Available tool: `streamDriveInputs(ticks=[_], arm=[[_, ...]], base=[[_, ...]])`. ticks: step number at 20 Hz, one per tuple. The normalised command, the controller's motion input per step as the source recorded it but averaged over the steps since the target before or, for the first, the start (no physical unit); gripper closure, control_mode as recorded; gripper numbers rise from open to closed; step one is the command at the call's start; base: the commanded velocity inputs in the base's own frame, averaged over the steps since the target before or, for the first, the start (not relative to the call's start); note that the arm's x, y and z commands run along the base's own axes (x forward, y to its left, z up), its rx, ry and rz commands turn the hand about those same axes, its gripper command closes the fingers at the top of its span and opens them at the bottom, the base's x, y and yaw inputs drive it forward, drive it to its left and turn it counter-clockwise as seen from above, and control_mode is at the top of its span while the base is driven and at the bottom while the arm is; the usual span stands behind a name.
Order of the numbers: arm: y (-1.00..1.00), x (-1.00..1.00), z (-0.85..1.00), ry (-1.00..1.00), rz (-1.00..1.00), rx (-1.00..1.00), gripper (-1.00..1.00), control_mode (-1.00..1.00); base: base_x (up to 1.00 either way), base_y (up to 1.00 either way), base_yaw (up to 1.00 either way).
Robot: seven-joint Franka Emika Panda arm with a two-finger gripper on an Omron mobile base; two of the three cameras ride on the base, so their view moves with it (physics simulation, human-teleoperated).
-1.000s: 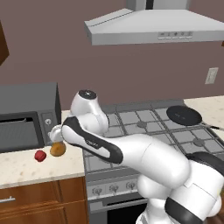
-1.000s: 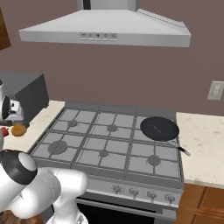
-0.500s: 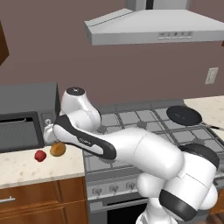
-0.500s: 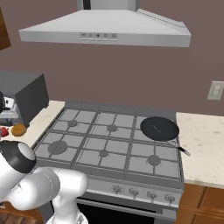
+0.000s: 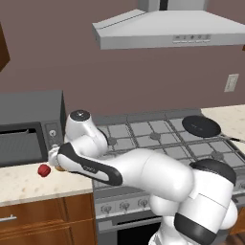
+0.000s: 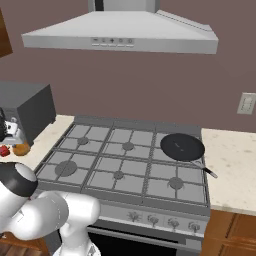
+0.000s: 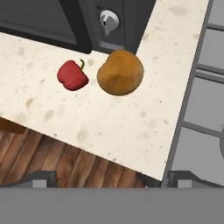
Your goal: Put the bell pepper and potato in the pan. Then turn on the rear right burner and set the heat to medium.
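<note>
From the hand camera I look down on the speckled countertop (image 7: 122,127), where the potato (image 7: 120,72) sits just beside the bell pepper (image 7: 72,75); the two are close but I see a thin gap between them. Both lie in front of the dark microwave (image 7: 87,22), whose round knob (image 7: 109,19) shows just above the potato. The gripper (image 7: 111,179) hangs above them with its jaws spread wide, nothing between them; the two fingertips (image 7: 41,178) sit at the far sides of the bottom of that view.

In the left base view I see the bell pepper (image 5: 44,170) on the counter in front of the microwave (image 5: 31,128), with the arm's wrist covering most of the potato. In the right base view the potato (image 6: 21,149) and bell pepper (image 6: 4,151) sit at the far left, beside the stove (image 6: 125,165).

The pan (image 5: 201,126) rests on the rear right grate, well apart from the vegetables; in the right base view the pan (image 6: 182,146) has its handle pointing toward the right counter. The range hood (image 6: 120,35) hangs over the stove.
</note>
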Motion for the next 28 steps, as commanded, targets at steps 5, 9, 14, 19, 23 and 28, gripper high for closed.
streamDriveInputs(ticks=[5,9,14,19,23,28], arm=[[-0.02,0.08,-0.47,-0.1,-0.01,0.0,-1.0,-1.0],[-0.01,0.17,-0.13,-0.03,0.0,0.02,-1.0,-1.0],[0.0,0.2,0.0,0.0,0.0,0.04,-1.0,-1.0],[0.0,0.01,0.0,0.01,0.0,0.02,-1.0,-1.0],[0.0,0.1,-0.01,0.0,0.0,0.0,-1.0,-1.0],[0.0,0.24,-0.05,0.0,0.0,0.0,-1.0,-1.0]], base=[[0.0,0.0,0.0],[0.0,0.0,0.0],[0.0,0.0,0.0],[0.0,0.0,0.0],[0.0,0.0,0.0],[0.0,0.0,0.0]])
